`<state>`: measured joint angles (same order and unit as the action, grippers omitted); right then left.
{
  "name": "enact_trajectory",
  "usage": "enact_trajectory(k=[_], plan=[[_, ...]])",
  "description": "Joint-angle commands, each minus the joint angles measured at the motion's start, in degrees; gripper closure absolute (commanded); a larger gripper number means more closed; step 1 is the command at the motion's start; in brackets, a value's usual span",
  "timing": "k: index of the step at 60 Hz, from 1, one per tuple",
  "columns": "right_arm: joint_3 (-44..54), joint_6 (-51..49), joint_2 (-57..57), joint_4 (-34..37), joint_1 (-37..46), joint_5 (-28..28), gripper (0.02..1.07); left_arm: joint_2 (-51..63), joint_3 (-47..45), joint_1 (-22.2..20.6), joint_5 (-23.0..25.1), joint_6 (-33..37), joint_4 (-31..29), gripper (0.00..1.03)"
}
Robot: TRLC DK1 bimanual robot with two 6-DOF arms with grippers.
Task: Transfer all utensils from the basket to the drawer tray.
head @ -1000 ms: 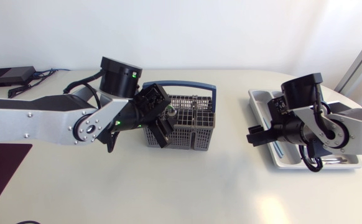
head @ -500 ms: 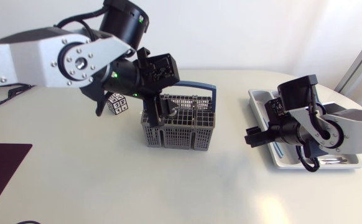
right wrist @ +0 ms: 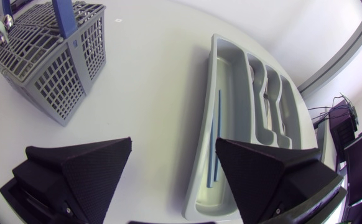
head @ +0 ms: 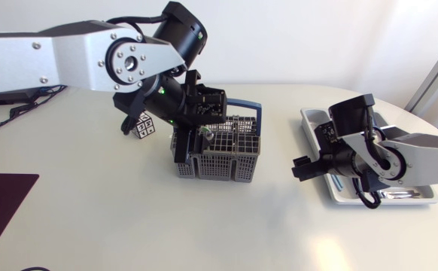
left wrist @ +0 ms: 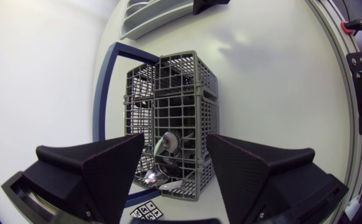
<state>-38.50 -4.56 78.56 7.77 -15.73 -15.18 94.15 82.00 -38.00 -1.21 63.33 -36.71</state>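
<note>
Head view shows the left gripper (head: 191,143) hanging over the left end of the grey wire basket (head: 230,154), which stands mid-table with its blue handle (head: 243,106) upright. The left wrist view shows the fingers spread wide and holding nothing. The basket's end compartment lies straight below them, and in it sit some metal spoons (left wrist: 167,144), bowls up. The other compartments are too dark to tell what they hold. Well to the right lies the drawer tray (head: 313,115), with the right arm stretched over its middle. The right gripper (head: 303,167) hovers just left of the tray, over bare table between tray and basket. Its fingers are also apart and empty, as the right wrist view makes plain. In that view one long slot of the tray holds a thin bluish strip (right wrist: 216,140), perhaps a utensil, though I cannot say for sure. The shorter slots hold some shiny metal utensils. A small patterned cube (head: 145,126) sits on the table left of the basket, and a dark mat (head: 1,202) lies at the near left. By my reckoning the job is at best barely started: the spoons are not yet gripped, and they have to be lifted out and carried across to the tray.
</note>
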Motion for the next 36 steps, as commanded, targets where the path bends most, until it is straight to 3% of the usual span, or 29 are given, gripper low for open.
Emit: enact_trajectory(k=[1, 8, 14, 20, 28, 36], plan=[[1.6, -0.7, 0.9, -0.4, -0.5, 0.0, 0.1, 1.7, 2.3, 0.5, -1.7, 1.4, -0.8, 0.34], [1.8, -0.7, 0.9, -0.5, -0.6, 0.0, 0.09, 1.8, 2.1, 1.9, -3.3, -2.2, -0.9, 0.34], [1.9, -0.7, 0.9, -0.7, -0.6, 0.0, 0.09, 3.3, 2.4, 3.1, -3.7, -5.7, -0.9, 0.44], [1.9, -0.7, 0.9, -0.7, -0.6, 0.0, 0.09, 6.4, 3.9, 4.4, -4.9, -9.4, -1.1, 0.47], [1.9, -0.6, 0.7, -0.7, -0.5, 0.0, 0.09, 9.7, 6.2, 5.7, -4.9, -15.7, -1.6, 0.66], [2.1, -0.6, 0.6, -0.7, -0.5, 0.0, 0.09, 12.2, 8.6, 6.6, -4.9, -20.4, -3.4, 0.78]])
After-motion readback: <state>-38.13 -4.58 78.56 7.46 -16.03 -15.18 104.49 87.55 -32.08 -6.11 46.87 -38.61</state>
